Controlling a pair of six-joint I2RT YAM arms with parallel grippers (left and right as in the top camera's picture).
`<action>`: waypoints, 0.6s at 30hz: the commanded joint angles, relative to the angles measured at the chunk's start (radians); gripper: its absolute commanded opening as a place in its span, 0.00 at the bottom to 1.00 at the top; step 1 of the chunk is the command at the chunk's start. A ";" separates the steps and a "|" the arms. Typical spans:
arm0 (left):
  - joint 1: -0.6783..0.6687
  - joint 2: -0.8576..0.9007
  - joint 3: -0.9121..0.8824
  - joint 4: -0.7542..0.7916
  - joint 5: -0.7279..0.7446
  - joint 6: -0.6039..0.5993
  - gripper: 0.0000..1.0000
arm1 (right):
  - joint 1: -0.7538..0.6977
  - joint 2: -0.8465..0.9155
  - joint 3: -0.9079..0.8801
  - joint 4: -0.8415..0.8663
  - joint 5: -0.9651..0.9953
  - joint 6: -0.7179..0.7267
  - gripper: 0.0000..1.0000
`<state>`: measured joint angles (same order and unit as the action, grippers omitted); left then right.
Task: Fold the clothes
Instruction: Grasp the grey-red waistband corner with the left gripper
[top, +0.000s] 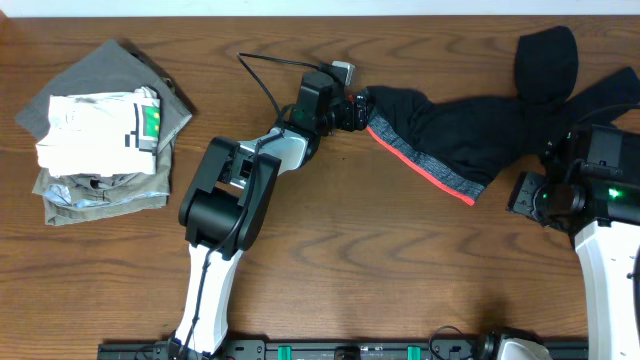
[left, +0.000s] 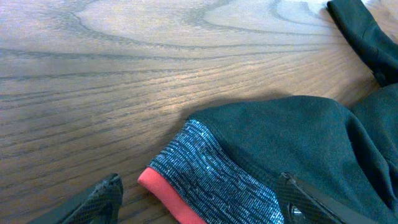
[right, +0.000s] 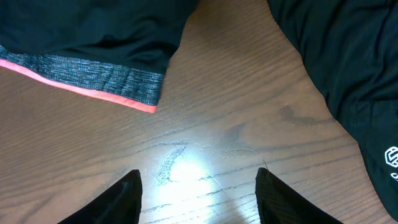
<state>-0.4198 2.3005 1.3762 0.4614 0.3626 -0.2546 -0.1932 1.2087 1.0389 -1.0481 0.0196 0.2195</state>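
Garment (top: 470, 120), black with a grey-and-coral hem (left: 205, 180), lies crumpled across the table's (top: 350, 260) far right, well apart from the folded stack (top: 100, 130) at far left. It looks thin, soft and light, so it should drape and bunch rather than keep shape; the firmer banded hem corner is the sensible place to pinch. The left arm reaches forward and low, and the left gripper (left: 202, 202) is spread wide with that corner between its fingers, holding nothing. The right gripper (right: 199, 186) hovers parted over bare wood beside the hem's other end, empty. It is possibly a hooded top; the folds hide its shape.
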 joint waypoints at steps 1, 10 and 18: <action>-0.001 0.025 0.001 0.005 -0.015 0.024 0.81 | -0.010 0.000 0.008 0.000 0.009 0.000 0.57; -0.021 0.089 0.002 0.040 0.028 0.039 0.73 | -0.010 0.000 0.008 -0.005 0.006 0.000 0.56; -0.018 0.085 0.003 0.058 0.129 0.039 0.32 | -0.010 0.000 0.008 -0.008 0.006 0.000 0.56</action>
<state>-0.4408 2.3539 1.3827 0.5266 0.4282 -0.2176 -0.1932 1.2087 1.0389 -1.0538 0.0193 0.2195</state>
